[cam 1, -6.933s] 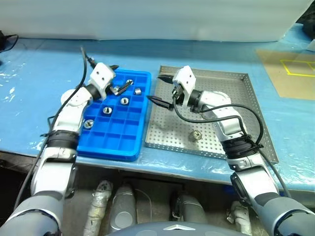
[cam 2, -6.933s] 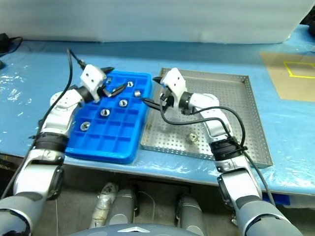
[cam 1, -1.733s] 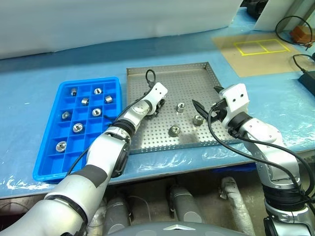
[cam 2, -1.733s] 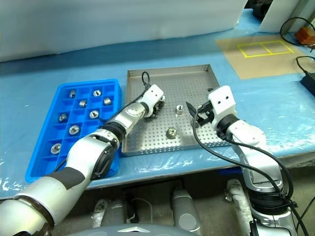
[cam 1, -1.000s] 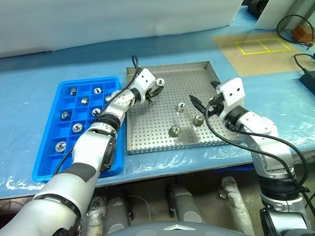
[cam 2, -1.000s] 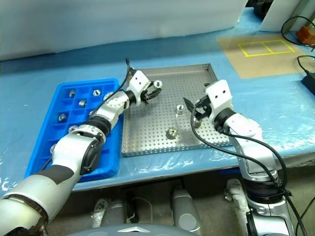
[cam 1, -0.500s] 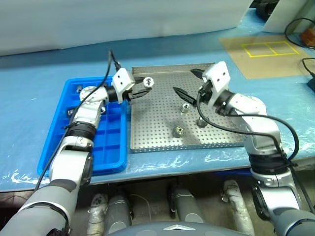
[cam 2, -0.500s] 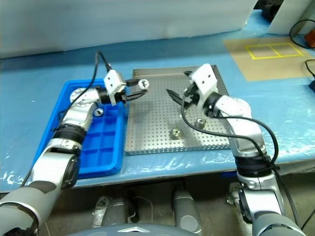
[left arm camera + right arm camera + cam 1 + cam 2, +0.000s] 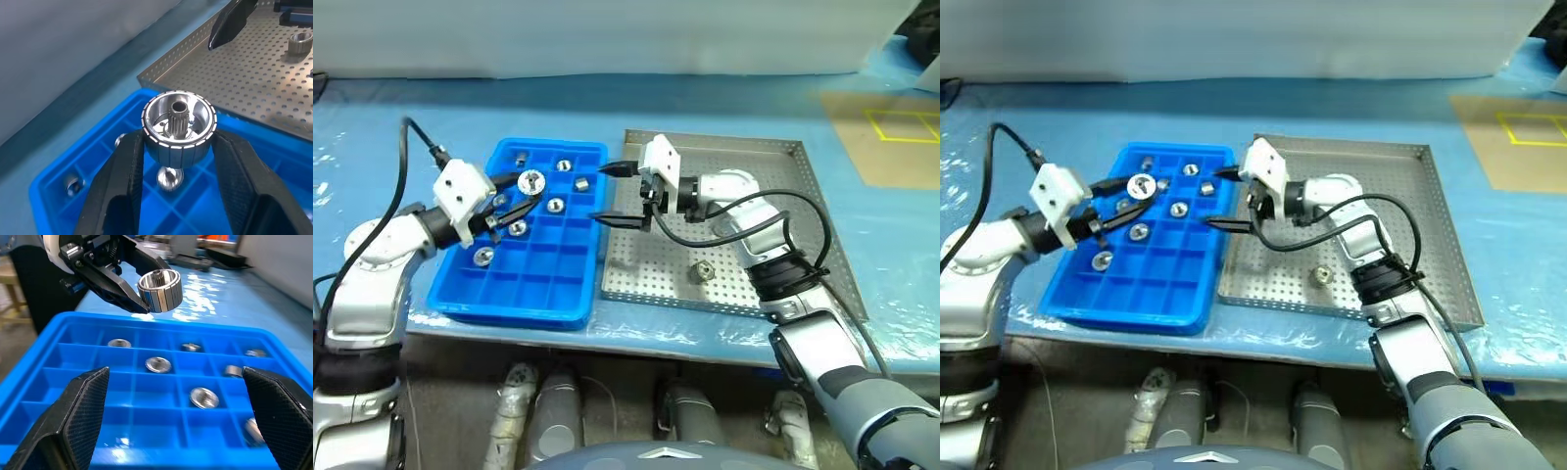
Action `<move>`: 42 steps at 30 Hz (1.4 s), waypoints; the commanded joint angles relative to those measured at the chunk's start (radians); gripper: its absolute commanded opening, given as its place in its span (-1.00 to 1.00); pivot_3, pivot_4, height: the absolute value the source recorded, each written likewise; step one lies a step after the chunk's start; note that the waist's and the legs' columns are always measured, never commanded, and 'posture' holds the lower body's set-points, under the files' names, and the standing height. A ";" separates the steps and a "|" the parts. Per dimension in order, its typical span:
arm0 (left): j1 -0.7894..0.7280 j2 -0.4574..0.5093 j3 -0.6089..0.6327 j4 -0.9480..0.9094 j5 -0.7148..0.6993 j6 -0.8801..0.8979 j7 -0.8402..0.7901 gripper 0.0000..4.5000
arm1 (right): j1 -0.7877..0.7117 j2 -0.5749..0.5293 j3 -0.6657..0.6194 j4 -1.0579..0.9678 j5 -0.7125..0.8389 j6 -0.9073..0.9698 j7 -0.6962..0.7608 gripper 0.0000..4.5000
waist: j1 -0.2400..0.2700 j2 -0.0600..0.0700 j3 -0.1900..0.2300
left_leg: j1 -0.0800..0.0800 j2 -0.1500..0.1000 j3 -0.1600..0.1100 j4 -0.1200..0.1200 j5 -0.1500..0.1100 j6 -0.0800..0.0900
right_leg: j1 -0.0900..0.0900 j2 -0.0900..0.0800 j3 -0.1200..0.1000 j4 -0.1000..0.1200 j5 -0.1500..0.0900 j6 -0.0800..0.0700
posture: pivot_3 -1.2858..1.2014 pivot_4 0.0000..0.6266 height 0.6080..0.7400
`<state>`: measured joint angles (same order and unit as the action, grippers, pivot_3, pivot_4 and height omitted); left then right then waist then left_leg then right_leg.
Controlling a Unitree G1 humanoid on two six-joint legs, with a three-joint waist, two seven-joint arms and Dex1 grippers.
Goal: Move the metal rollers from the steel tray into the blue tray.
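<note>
Swung left from the steel tray, our left hand (image 9: 509, 201) now hangs over the blue tray (image 9: 524, 294), its fingers pinched on one roller (image 9: 530, 180). We see the roller held hole-up, above the tray's far cells, where eight more rollers (image 9: 554, 205) already lie. Our right hand (image 9: 619, 194) has come left too and stands wide open and empty at the seam between the trays. Three rollers are left on the steel tray, nearer our right hand. We judge an empty cell lies just below the left hand.
</note>
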<state>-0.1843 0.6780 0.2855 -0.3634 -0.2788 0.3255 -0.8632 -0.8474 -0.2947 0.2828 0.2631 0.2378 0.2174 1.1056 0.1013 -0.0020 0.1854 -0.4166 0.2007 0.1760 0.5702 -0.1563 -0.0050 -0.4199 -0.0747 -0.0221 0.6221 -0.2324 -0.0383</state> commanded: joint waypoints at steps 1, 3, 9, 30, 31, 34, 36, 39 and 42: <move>0.091 0.029 0.071 -0.107 -0.033 0.036 0.024 -0.24 | -0.031 0.012 0.005 0.020 0.005 -0.042 0.061 1.00 | 0.018 0.000 0.000 | 0.000 0.000 0.000 0.000 0.001 -0.001 | 0.000 0.000 -0.001 0.001 0.000 0.000 | 0.25 -0.52 1.00; 0.164 0.029 0.096 -0.132 -0.042 0.042 0.029 -0.24 | -0.040 0.025 0.012 0.046 -0.006 -0.060 0.078 1.00 | 0.027 0.000 0.000 | 0.000 0.002 -0.001 -0.001 0.002 -0.004 | 0.000 0.000 -0.002 0.001 0.000 0.000 | 0.27 -0.52 1.00; 0.286 0.032 0.100 -0.162 -0.031 0.016 0.043 -0.24 | -0.049 0.046 0.010 0.087 -0.030 -0.093 0.094 1.00 | 0.048 0.000 0.000 | 0.002 0.004 -0.002 -0.005 0.005 -0.009 | 0.000 0.000 -0.002 0.002 0.000 0.000 | 0.28 -0.52 1.00; 0.300 0.031 -0.011 0.003 0.053 -0.076 0.084 0.23 | -0.013 0.028 -0.007 0.069 -0.081 -0.109 0.037 1.00 | 0.049 0.000 0.000 | 0.001 0.006 -0.002 -0.006 0.007 -0.011 | -0.003 0.004 -0.001 0.002 -0.001 -0.001 | 0.23 -0.52 1.00; 0.296 0.032 -0.015 0.011 0.055 -0.084 0.080 0.38 | -0.012 0.027 -0.008 0.068 -0.081 -0.109 0.033 1.00 | 0.049 -0.001 0.000 | 0.001 0.006 -0.002 -0.006 0.007 -0.011 | -0.003 0.004 -0.001 0.002 -0.001 -0.001 | 0.23 -0.52 1.00; 0.273 0.032 -0.032 0.024 0.088 -0.106 0.105 0.83 | -0.008 0.022 -0.009 0.064 -0.080 -0.107 0.024 1.00 | 0.048 -0.001 0.000 | 0.001 0.006 -0.002 -0.005 0.007 -0.011 | -0.003 0.005 -0.001 0.002 -0.001 -0.001 | 0.22 -0.52 1.00; 0.256 0.036 -0.044 0.030 0.091 -0.119 0.100 0.97 | -0.005 0.019 -0.010 0.061 -0.078 -0.105 0.019 1.00 | 0.048 -0.001 0.000 | 0.001 0.006 -0.002 -0.005 0.007 -0.011 | -0.003 0.005 -0.001 0.002 -0.001 -0.001 | 0.22 -0.52 1.00; 0.214 0.038 -0.045 0.020 0.070 -0.103 0.100 0.97 | -0.002 0.016 -0.011 0.059 -0.078 -0.106 0.013 1.00 | 0.048 -0.001 0.000 | 0.001 0.006 -0.002 -0.004 0.007 -0.012 | -0.003 0.005 -0.001 0.003 -0.001 -0.001 | 0.21 -0.52 1.00; 0.141 0.027 -0.042 0.006 0.029 -0.077 0.107 0.97 | 0.000 0.015 -0.014 0.055 -0.075 -0.102 0.004 1.00 | 0.047 -0.001 0.000 | 0.001 0.006 -0.001 -0.003 0.007 -0.012 | -0.003 0.005 -0.001 0.005 -0.001 -0.001 | 0.20 -0.52 1.00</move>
<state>-0.0149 0.7043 0.2275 -0.3189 -0.2155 0.2429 -0.7627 -0.8456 -0.2782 0.2911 0.3674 0.1560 0.1295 1.1131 0.1487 -0.0027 0.1850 -0.4152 0.2066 0.1748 0.5672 -0.1486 -0.0171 -0.4225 -0.0695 -0.0230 0.6275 -0.2338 -0.0390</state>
